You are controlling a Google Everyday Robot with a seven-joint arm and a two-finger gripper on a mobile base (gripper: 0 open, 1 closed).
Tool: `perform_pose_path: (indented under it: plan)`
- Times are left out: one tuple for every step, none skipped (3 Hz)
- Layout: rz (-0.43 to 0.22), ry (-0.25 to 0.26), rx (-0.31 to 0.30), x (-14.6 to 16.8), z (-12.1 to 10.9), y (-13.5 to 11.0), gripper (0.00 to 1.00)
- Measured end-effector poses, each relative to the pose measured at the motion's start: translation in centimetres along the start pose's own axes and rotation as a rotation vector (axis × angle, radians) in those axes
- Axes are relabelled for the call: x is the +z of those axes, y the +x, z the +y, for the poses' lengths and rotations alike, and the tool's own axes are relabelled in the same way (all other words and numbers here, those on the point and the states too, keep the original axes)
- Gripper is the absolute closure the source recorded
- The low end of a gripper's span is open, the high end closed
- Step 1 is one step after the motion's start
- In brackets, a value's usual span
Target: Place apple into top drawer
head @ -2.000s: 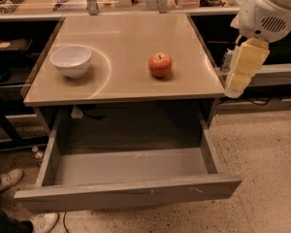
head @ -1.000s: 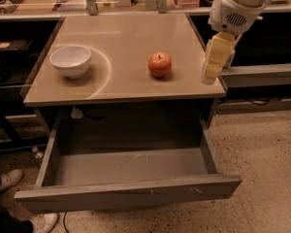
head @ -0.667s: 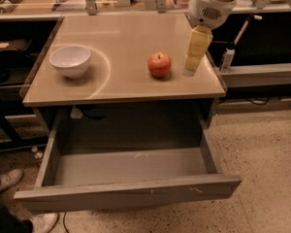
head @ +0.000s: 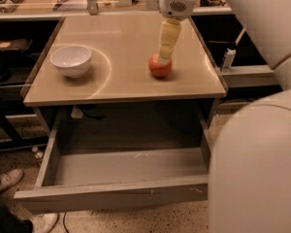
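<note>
1. Smooth tan table (head: 136,33) with a square top.
2. Wide grey top drawer (head: 131,168) stands pulled out beneath it, flat-bottomed, with a scuffed front.
3. Glossy round white bowl (head: 71,59) sits on the table's left.
4. Cream, tapered gripper (head: 164,57) meets the top of the apple (head: 160,69); whether it grips cannot be told.
5. The apple, round and red-orange, rests on the table, right of centre.

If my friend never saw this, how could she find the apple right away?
Look at the tan tabletop above the open top drawer. The apple sits on its right half as pictured, just under the tip of the pale gripper that hangs over it. It is the small round red-orange thing, unlike the bigger white bowl on the left half.
</note>
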State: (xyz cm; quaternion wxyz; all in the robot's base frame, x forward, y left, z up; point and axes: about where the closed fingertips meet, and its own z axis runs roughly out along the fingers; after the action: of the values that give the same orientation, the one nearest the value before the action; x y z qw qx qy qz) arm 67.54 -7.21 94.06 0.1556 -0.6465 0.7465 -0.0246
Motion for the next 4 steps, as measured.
perform_pose_path:
  plan:
    - [0.008,-0.012,0.022,2.6,-2.2,0.1,0.00]
    - [-0.011,-0.042,0.082,7.4,-4.5,1.5,0.00]
    - [-0.016,-0.030,0.078,7.7,-4.4,1.3,0.00]
    - [-0.027,-0.067,0.076,8.7,-2.5,1.3,0.00]
